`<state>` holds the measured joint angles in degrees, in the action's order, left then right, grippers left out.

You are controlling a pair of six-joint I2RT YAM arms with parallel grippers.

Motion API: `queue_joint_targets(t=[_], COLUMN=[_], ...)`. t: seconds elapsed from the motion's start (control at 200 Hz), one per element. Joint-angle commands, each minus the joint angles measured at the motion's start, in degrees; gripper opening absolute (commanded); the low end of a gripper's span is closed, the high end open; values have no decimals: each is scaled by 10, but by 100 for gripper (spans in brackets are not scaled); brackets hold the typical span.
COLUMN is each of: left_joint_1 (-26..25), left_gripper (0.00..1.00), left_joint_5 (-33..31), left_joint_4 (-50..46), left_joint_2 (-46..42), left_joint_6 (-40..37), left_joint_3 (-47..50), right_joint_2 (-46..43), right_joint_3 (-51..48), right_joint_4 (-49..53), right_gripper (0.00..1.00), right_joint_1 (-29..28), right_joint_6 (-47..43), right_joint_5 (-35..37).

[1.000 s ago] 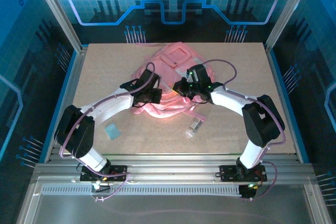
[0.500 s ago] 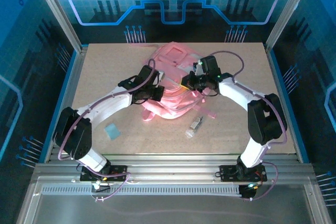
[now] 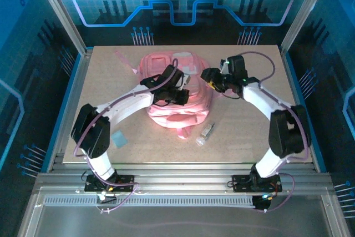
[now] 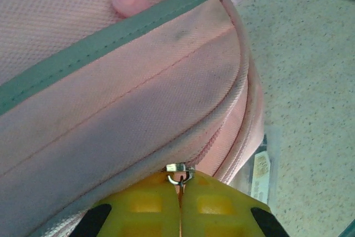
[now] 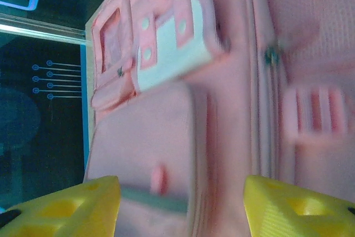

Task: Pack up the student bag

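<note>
Left pincer (image 4: 180,192) is clamped tight on the zipper pull (image 4: 178,173) at the near edge of the student bag (image 4: 111,98), whose bulk lies just beyond its tips on the counter (image 4: 310,81). Right pincer (image 5: 183,192) gapes wide, holding nothing. The bag's front pockets are straight ahead of it, close; contact unclear.

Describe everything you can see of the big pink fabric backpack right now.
The large soft pink fabric backpack lies front up, mid-table on the speckled tabletop. Woven cloth, grey-green trim band, several front pockets, a pale patch, loose pink straps trailing at the far left and near edge. The left arm's jaws are shut on a small metal zip pull at its seam; the right arm's jaws stand open beside its right side.
</note>
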<state>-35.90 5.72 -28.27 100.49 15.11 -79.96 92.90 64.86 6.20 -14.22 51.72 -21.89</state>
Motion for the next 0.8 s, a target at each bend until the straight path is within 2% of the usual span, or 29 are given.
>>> queue_joint_targets(t=[0.0, 0.165, 0.41, 0.45, 0.49, 0.58, 0.79], left_joint_1=[-11, -24, -41, -42, -43, -43, -21], left_gripper=[0, 0, 0, 0, 0, 0, 0], left_joint_5=[39, 49, 50, 48, 47, 34, -52], left_joint_4=[1, 2, 20, 20, 20, 18, -59], left_joint_2=[18, 19, -8, -10, -13, -23, -56], left_joint_6=[9, 15, 27, 28, 28, 26, 15], left_joint_3=[-37, -41, -20, -19, -15, 0, 57], right_joint_2=[-65, -79, 13, 27, 38, 45, 14], right_joint_3=[-53, -87, -56, -52, -49, -54, -49], right_joint_4=[-27, -53, -83, -91, -95, -108, -70], right_gripper=[61, 61, 58, 53, 42, 0, 0], right_joint_1=[-4, -23, -71, -76, -79, -76, -40], right_joint_6=[41, 78, 104, 108, 111, 109, 58], right_joint_5=[12, 10, -7, -8, -5, 16, 62])
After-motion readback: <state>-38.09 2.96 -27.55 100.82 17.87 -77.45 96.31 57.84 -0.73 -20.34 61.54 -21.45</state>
